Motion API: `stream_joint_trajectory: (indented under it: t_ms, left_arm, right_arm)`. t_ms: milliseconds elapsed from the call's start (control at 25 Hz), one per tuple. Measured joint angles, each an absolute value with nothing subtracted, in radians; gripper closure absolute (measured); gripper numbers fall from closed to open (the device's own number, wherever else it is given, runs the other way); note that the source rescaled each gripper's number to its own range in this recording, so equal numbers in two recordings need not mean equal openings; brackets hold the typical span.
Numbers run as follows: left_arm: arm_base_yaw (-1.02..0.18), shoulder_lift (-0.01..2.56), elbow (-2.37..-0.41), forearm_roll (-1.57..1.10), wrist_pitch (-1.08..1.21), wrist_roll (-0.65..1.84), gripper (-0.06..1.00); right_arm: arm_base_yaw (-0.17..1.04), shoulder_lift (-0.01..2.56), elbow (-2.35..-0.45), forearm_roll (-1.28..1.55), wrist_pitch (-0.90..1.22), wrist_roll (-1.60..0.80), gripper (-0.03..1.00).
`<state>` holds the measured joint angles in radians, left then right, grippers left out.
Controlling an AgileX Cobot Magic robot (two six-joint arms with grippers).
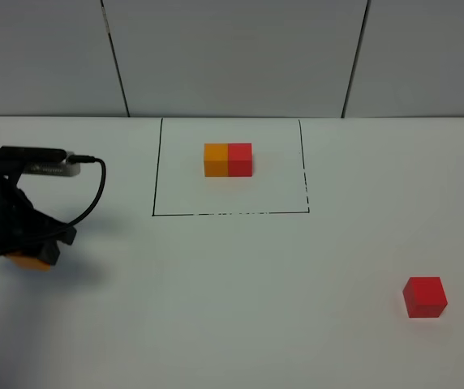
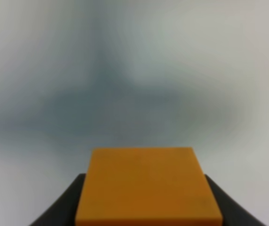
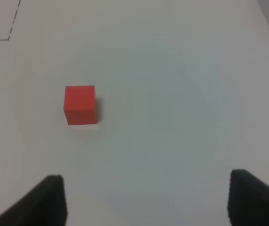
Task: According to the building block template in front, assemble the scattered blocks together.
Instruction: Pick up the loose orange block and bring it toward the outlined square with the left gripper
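**Orange cube gripped at the left edge, red cube loose by the near right corner**

The left jaws are clenched on the orange cube (image 1: 31,261) close to the left edge of the table (image 1: 232,324), about midway between its far and near edges. In the left wrist view the orange cube (image 2: 148,186) fills the gap between the two dark jaws, which press against its sides. Whether it rests on the table or hangs just above it cannot be told.

The red cube (image 1: 424,296) sits alone on the table near the near right corner, well apart from the orange one. The right jaws stand wide and released, holding nothing, with the red cube (image 3: 80,104) ahead of them and apart from both.

The building block template (image 1: 228,160), orange half joined to red half, lies near the middle of the far edge inside a thin black drawn rectangle (image 1: 156,170).
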<state>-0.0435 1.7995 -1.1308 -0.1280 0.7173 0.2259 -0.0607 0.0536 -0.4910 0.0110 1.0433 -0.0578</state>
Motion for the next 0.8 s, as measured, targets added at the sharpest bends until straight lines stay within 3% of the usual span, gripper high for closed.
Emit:
stream_joint_trajectory:
  t_ms: [400, 800]
  left_arm:
    - [-0.193, 1.93, -1.549, -0.115, 0.987, 0.632, 0.94]
    - [-0.419, 2.212, -1.918, 0.037, 1.187, 0.694, 0.94]
  right_arm:
    - [-0.061, 0.054, -0.491, 0.011, 1.043, -0.058, 0.51]
    - [-0.061, 0.054, -0.491, 0.011, 1.043, -0.058, 0.51]
